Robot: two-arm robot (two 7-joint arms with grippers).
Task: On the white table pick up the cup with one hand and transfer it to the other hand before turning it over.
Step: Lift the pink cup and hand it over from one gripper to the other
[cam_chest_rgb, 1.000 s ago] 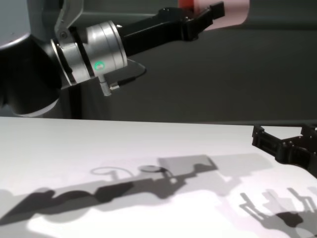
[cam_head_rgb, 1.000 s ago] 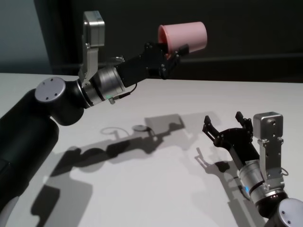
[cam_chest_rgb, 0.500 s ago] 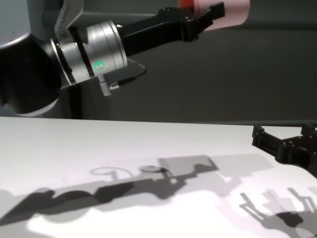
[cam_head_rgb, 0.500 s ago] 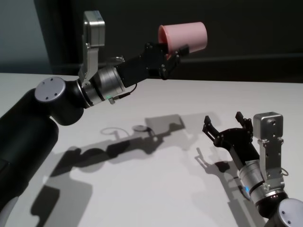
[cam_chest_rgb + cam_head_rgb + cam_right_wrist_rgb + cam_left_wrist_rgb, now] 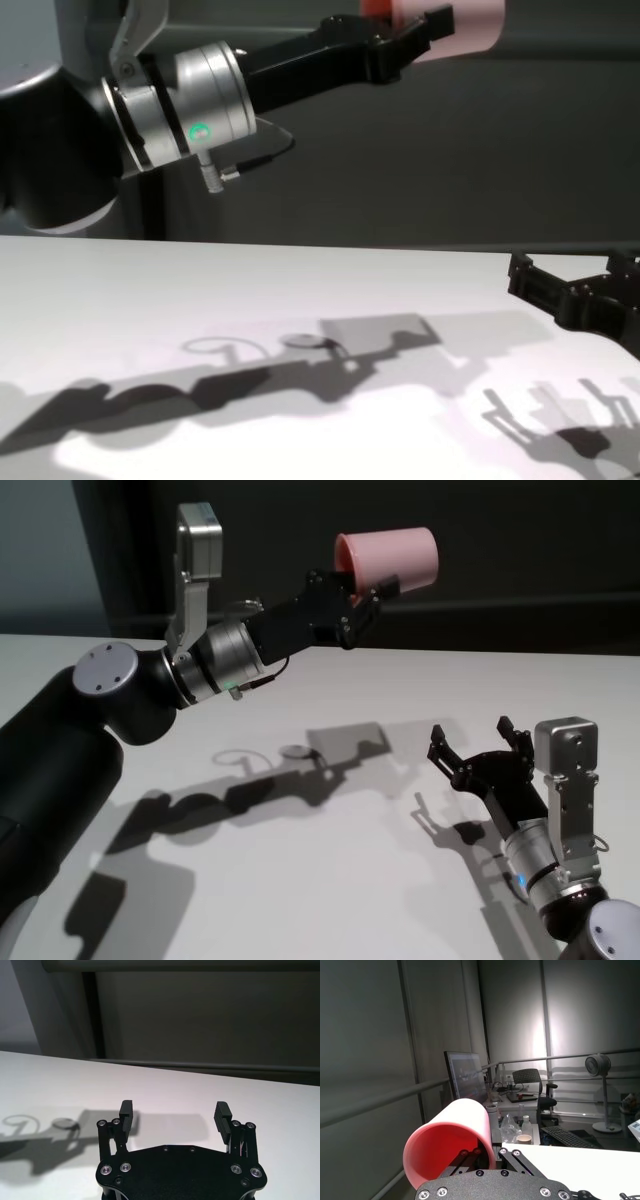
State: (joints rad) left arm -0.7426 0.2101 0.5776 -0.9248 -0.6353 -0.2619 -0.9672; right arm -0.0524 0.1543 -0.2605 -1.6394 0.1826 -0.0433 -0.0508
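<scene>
My left gripper (image 5: 365, 592) is shut on the pink cup (image 5: 392, 557) and holds it high above the white table (image 5: 330, 880), lying on its side with the open mouth toward the arm. The cup also shows in the chest view (image 5: 455, 25) at the top edge, and in the left wrist view (image 5: 451, 1146) with its red inside facing the camera. My right gripper (image 5: 478, 750) is open and empty, low over the table at the right, below and to the right of the cup. Its open fingers show in the right wrist view (image 5: 174, 1111).
The arms' shadows (image 5: 290, 770) fall across the middle of the table. A dark wall (image 5: 520, 540) stands behind the table's far edge.
</scene>
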